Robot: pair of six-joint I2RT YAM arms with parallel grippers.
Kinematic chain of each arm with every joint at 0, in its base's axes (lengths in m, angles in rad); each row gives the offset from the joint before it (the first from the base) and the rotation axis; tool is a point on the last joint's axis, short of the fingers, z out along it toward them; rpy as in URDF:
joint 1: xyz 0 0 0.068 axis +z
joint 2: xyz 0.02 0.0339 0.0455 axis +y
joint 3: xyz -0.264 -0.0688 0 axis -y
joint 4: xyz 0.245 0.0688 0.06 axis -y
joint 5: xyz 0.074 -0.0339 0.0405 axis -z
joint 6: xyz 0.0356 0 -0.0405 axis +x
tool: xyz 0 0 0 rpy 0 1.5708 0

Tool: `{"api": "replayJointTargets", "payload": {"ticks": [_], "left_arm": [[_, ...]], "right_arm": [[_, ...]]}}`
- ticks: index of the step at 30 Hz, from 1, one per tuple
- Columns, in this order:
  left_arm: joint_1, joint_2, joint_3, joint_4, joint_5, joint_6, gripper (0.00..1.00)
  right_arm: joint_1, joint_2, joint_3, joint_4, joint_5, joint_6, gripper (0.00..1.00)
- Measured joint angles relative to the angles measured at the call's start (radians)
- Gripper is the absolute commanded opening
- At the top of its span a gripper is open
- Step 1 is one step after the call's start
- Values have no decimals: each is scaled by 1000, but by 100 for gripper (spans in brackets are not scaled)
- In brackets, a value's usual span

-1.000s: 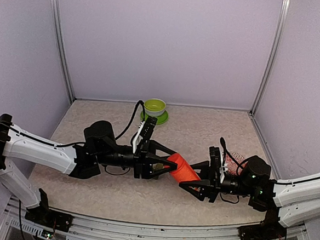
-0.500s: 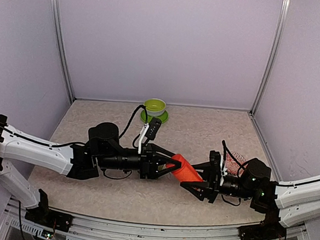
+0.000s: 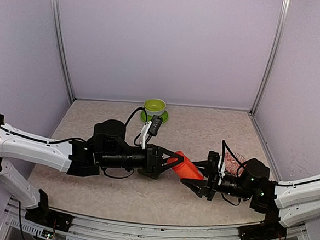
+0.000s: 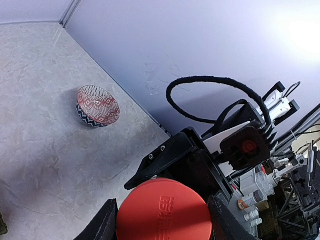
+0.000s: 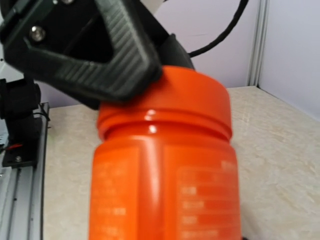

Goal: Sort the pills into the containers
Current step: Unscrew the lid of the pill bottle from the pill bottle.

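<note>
Red bottle (image 3: 185,167) tilted | left hand (image 3: 174,160) clamps cap | right hand (image 3: 197,175) grips base

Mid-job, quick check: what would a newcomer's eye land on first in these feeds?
A red bottle is held tilted over the middle of the table, with the left gripper clamped on its cap end and the right gripper on its body. A green bowl on a saucer sits at the back edge, and a patterned bowl on the right side.
</note>
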Motion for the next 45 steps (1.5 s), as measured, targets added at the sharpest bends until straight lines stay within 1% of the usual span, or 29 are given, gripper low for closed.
{"api": "replayJointTargets", "payload": {"ticks": [7, 8, 11, 12, 18, 27, 33, 37, 45], "left_arm": [[-9, -1, 4, -14, -35, -18, 78], [-6, -2, 4, -13, -42, -16, 85], [0, -4, 4, -6, -58, -8, 97], [2, -7, 3, 0, -61, 1, 99], [3, -28, -5, 69, -48, 54, 99], [3, -22, -88, 246, 75, 157, 99], [2, -2, -122, 315, 141, 183, 91], [0, 1, -126, 336, 154, 201, 87], [0, 2, -135, 343, 148, 234, 84]], "right_arm": [[0, -5, -1, -11, -2, -32, 15], [0, -5, -1, -11, -6, -34, 15], [0, -6, -1, -11, -24, -35, 14], [0, -6, -1, -10, -34, -34, 14], [0, 7, -1, 22, -82, 3, 14], [8, 132, 3, 139, -141, 105, 14], [11, 179, 12, 203, -164, 149, 14], [11, 196, 27, 219, -164, 167, 14], [17, 206, 35, 218, -132, 184, 14]]}}
